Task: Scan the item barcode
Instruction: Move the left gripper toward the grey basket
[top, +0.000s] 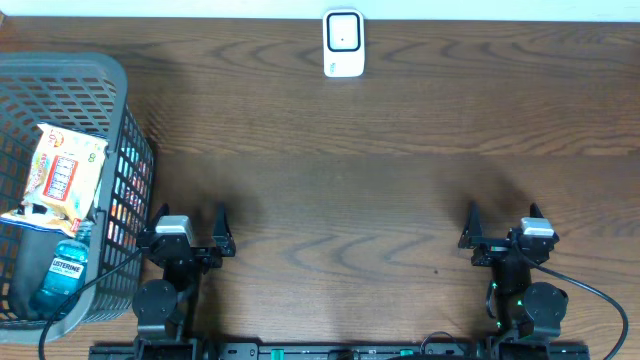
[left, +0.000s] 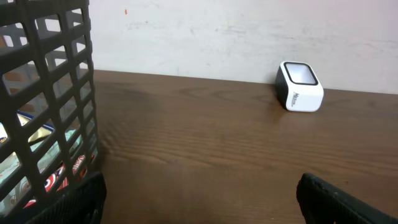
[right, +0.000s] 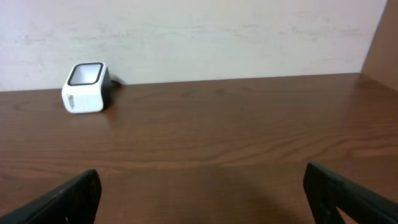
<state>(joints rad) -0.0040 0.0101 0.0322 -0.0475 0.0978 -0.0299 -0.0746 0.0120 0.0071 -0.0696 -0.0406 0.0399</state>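
Observation:
A white barcode scanner (top: 343, 43) stands at the table's far edge, and shows too as the scanner (left: 300, 86) and scanner (right: 87, 87). A grey mesh basket (top: 128, 120) at the left holds a colourful snack packet (top: 65, 170) and a blue mouthwash bottle (top: 62, 272). Raised near the front edge, just right of the basket, my left gripper (top: 190, 222) is open and empty; the left wrist view has it as the gripper (left: 202, 202). My right gripper (top: 503, 222) rests at the front right, likewise open and empty, the gripper (right: 202, 199) in its own view.
The basket wall (left: 56, 93) rises close beside my left finger (left: 81, 199). A pale wall runs behind the table's far edge. A brown panel (right: 382, 43) stands at the far right.

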